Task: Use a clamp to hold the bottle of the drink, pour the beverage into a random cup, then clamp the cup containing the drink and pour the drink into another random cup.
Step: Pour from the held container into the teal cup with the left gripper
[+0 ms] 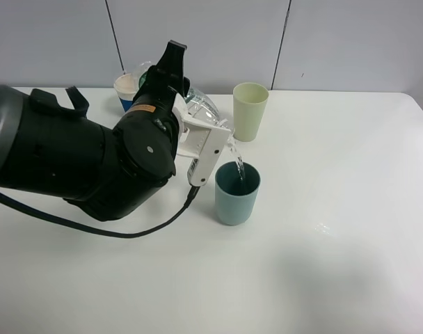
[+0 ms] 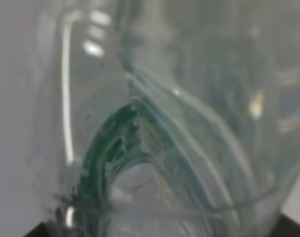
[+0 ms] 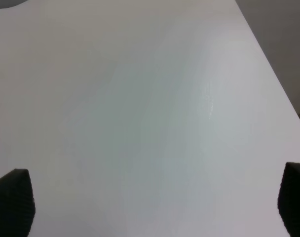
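The first pour is under way. The left pincer (image 1: 175,69) is clamped on the clear bottle (image 1: 201,106), which lies tipped over to the right with its mouth above the teal cup (image 1: 236,195) near the middle of the bench (image 1: 337,243). A thin stream of drink (image 1: 238,167) falls from the mouth into that cup. The left wrist view is filled by the bottle's transparent wall, so how much liquid is left inside is hard to judge. The pale green cup (image 1: 250,111) stands upright just beyond the teal one, apart from it, and looks like the likely target for the second pour. Another cup (image 1: 126,89) sits at the far left, partly hidden behind the arm. The right pincer (image 3: 152,202) has its jaws spread wide and holds nothing, with only white bench beneath it. Next, the bottle probably needs to be righted and set down away from the cups. One pincer then has to close on the teal cup's wall without tipping it.
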Robot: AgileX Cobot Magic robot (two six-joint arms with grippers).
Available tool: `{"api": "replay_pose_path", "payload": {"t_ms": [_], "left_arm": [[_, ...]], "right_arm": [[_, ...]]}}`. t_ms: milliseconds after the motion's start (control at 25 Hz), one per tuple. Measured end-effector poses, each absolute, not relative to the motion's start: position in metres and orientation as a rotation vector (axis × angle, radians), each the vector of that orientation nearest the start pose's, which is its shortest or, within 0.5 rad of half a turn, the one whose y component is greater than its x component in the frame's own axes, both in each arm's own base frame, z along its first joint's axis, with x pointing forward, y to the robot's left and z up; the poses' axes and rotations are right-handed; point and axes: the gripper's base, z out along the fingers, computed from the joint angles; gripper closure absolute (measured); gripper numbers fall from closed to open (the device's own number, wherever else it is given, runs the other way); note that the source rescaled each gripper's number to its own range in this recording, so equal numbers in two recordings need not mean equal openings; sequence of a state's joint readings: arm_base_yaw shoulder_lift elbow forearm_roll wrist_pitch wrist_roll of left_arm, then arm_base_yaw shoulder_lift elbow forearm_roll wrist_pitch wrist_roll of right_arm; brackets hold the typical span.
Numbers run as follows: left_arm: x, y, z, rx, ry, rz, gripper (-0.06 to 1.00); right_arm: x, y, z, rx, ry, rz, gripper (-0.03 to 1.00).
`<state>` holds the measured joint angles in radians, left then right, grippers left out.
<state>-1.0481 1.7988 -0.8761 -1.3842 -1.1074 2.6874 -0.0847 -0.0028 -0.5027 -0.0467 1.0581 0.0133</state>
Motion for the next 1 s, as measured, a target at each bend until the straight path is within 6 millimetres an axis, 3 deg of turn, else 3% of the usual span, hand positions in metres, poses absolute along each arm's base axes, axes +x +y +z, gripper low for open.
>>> {"api": "replay_pose_path", "payload": {"t_ms": [1000], "left_arm": [[0.2325,-0.2442,0.2036,1.624,1.124,1.421,0.92]], "right_arm": [[-0.0059,-0.0032,0.2783,0.102,2.034,-0.101,-0.03]]}}
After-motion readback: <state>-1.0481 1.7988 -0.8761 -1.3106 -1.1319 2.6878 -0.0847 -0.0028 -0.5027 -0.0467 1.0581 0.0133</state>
